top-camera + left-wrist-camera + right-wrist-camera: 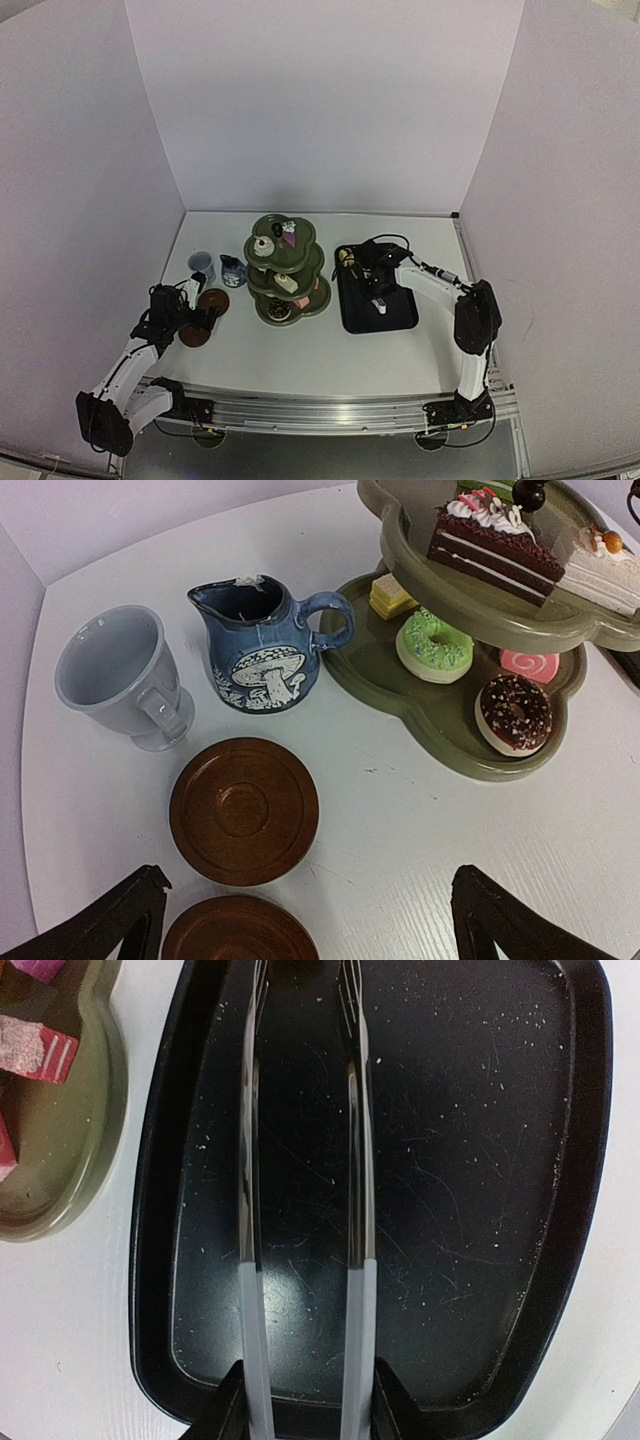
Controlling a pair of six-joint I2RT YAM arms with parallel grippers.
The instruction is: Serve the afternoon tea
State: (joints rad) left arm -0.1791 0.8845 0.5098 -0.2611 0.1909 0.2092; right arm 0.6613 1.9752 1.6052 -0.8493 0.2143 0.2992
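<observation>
The dark green three-tier stand [285, 265] stands mid-table with small pastries on its tiers; the left wrist view shows its lowest tier [440, 725] with a green doughnut [433, 645] and a chocolate doughnut [515, 712]. To its left are the pale blue cup [120, 675] and the dark blue jug [260, 650]. Two brown saucers [243, 810] [238, 932] lie in front of them. My left gripper [310, 880] hovers open above the saucers, holding nothing. My right gripper [305, 1405] is shut on the metal tongs [355, 1160], whose arms reach out over the black tray [480, 1160].
The black tray [378, 290] lies right of the stand, and one pastry [347, 258] sits at its far left corner. White walls close in the table on three sides. The stand's bottom tier [95, 1110], with a pink pastry [35, 1048], nearly touches the tray's left rim.
</observation>
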